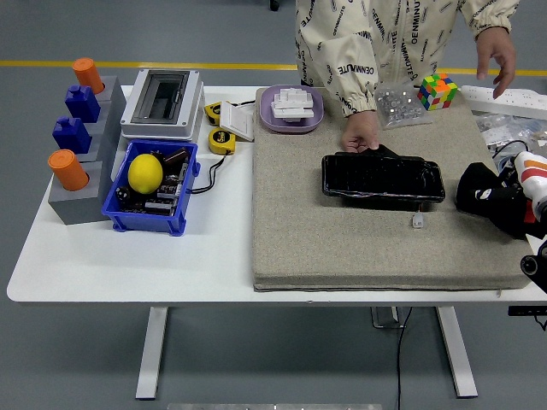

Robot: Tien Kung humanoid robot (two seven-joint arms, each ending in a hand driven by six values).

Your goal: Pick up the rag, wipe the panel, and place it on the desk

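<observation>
At the table's right edge, the robot's right hand [513,198] is gripping a dark rag [479,193], bunched over the grey mat [342,239], just right of the black panel [382,178] and not touching it. Farther back, a person's hand [361,137] is pressing the panel's far edge, while the person's other hand [496,53] is hovering above the white power strip [513,102], beside a colourful cube [437,90].
</observation>
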